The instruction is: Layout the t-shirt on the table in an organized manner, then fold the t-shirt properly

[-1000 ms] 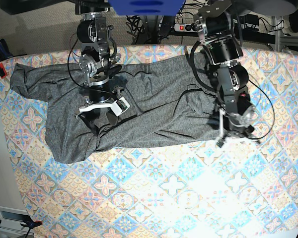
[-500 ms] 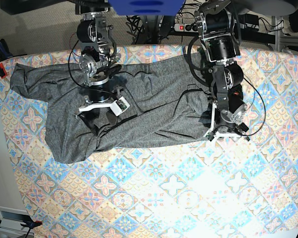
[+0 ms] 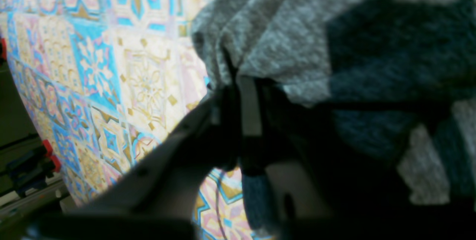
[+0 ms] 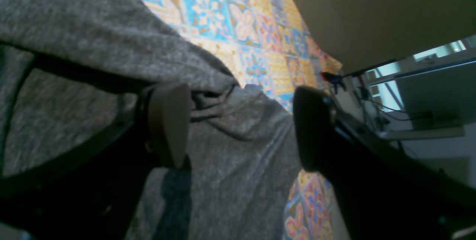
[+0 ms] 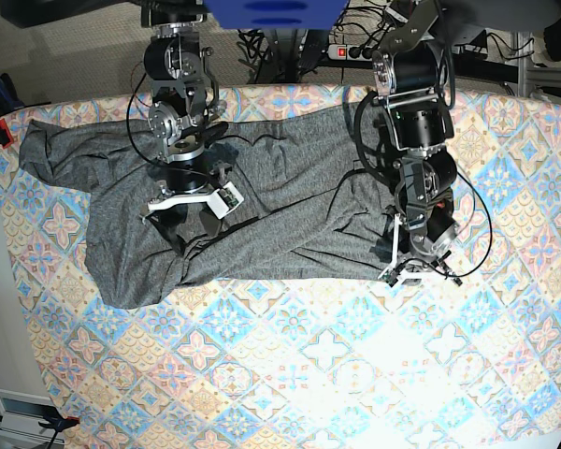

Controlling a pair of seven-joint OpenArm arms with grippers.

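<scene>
In the left wrist view, the left gripper (image 3: 238, 83) is pinching a bunched edge of the t-shirt (image 3: 334, 28); its fingers (image 3: 250, 109) are closed together on the grey knit right where the cloth meets the bare desk (image 3: 141, 69). The grip looks placed at the hem corner, likely so that the edge can be drawn outward and flattened (the picture is blurred, so the exact seam cannot be told). Open patterned surface is lying just beside the pinch.

In the right wrist view, the right gripper (image 4: 241, 128) is hanging over the t-shirt (image 4: 230, 180) with its fingers (image 4: 167, 124) spread wide, holding nothing; a ridge of folded cloth is running between them, a likely place for a grasp. The desk (image 4: 238, 20) is showing beyond the shirt's edge.

In the base view, the t-shirt (image 5: 290, 196) is lying crumpled across the far half of the desk (image 5: 309, 374), one end reaching the far left corner. The left gripper (image 5: 409, 271) is sitting at the shirt's near edge, the right gripper (image 5: 192, 201) over its middle-left part. The whole near half is giving room for spreading.
</scene>
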